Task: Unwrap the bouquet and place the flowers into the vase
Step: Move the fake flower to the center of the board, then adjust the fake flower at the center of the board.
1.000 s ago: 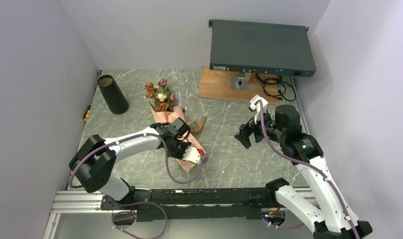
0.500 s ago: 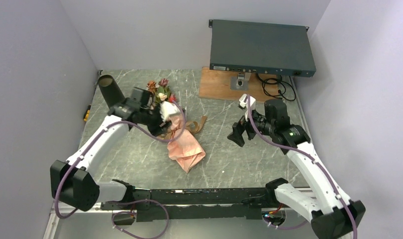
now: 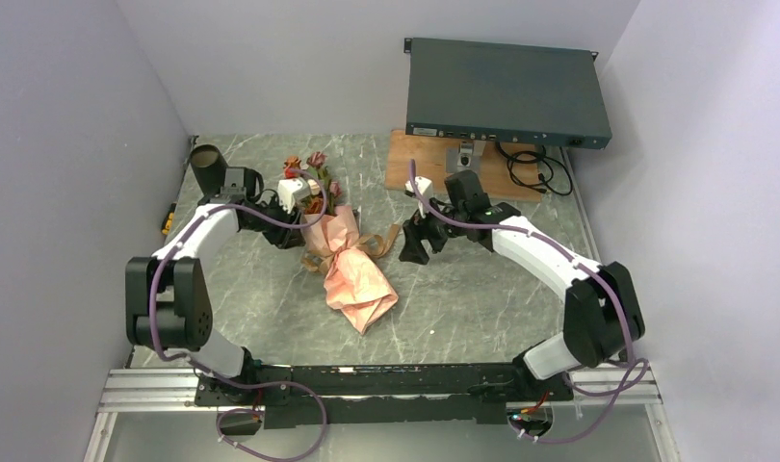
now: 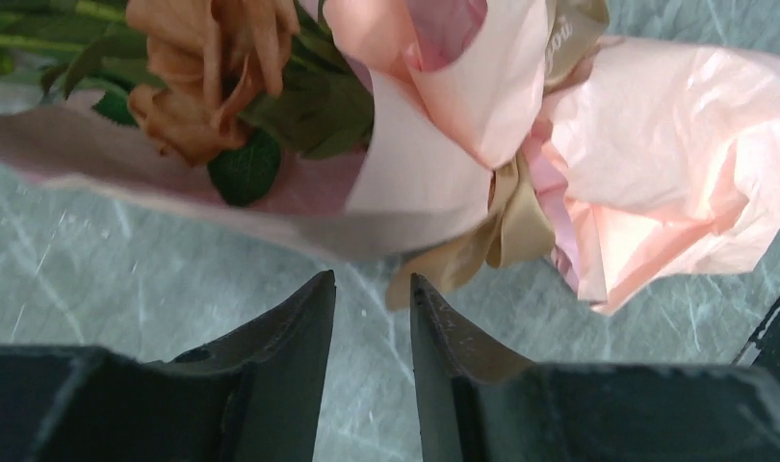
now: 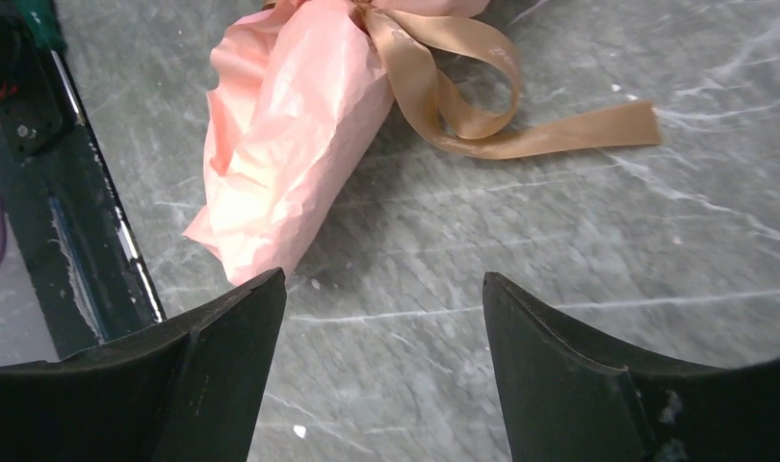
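Observation:
The bouquet point(image 3: 352, 274) lies mid-table in crinkled salmon-pink paper point(image 4: 656, 183), tied with a tan ribbon point(image 5: 482, 115). Its flowers point(image 3: 314, 178) point toward the back, and a rust rose point(image 4: 198, 67) shows in the left wrist view. The black vase point(image 3: 209, 166) stands at the back left. My left gripper point(image 4: 372, 279) sits low beside the bouquet's left side. It is open by a narrow gap with nothing in it, and a ribbon loop point(image 4: 507, 226) lies just past its tips. My right gripper point(image 5: 381, 279) hovers wide open over bare table, right of the ribbon point(image 3: 381, 241).
A dark grey rack box point(image 3: 507, 91) sits on a stand over a wooden board point(image 3: 425, 164) at the back right, with black cables point(image 3: 535, 168) beside it. A yellow tool point(image 3: 167, 219) lies by the left wall. A metal rail point(image 3: 367, 380) runs along the near edge.
My left arm left the bouquet's wrapped tail, swung to the back left beside the flowers and opened its jaws. My right arm reached left toward the ribbon, its jaws narrowing slightly.

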Robot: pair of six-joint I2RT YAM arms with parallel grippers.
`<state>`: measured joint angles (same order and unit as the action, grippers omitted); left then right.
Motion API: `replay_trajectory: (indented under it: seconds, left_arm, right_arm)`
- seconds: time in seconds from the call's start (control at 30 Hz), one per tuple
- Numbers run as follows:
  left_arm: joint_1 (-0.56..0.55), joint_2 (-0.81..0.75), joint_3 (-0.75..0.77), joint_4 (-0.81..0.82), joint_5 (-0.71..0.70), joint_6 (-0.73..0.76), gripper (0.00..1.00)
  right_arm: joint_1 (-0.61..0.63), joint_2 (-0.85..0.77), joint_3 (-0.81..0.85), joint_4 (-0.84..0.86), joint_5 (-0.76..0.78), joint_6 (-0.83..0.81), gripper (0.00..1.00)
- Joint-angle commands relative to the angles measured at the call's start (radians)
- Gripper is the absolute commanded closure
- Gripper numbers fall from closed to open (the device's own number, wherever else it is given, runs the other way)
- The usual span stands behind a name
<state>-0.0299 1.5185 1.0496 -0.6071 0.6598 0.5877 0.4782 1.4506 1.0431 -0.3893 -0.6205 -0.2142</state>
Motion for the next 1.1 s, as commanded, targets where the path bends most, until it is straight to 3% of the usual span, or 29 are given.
replay_trajectory:
  seconds: [0.0, 0.4, 0.83, 0.93, 1.07]
  left_arm:
    - [-0.006, 0.077, 0.018, 0.145, 0.167, -0.064, 0.62]
    - [-0.116, 0.215, 0.079, 0.258, 0.161, -0.11, 0.68]
    - [-0.139, 0.34, 0.191, 0.402, 0.076, -0.331, 0.69]
    - [-0.122, 0.344, 0.211, 0.417, 0.086, -0.376, 0.67]
    - [-0.082, 0.222, 0.136, 0.417, 0.121, -0.354, 0.56]
  right_arm:
    - [0.016, 0.019, 0.0, 0.168, -0.085, 0.102, 0.24]
    - [0.053, 0.169, -0.049, 0.29, -0.115, 0.079, 0.32]
    - [0.089, 0.224, -0.058, 0.289, -0.184, 0.093, 0.36]
    - [0.092, 0.203, -0.036, 0.257, -0.173, 0.06, 0.36]
    - [0.077, 0.169, -0.005, 0.154, -0.117, -0.011, 0.34]
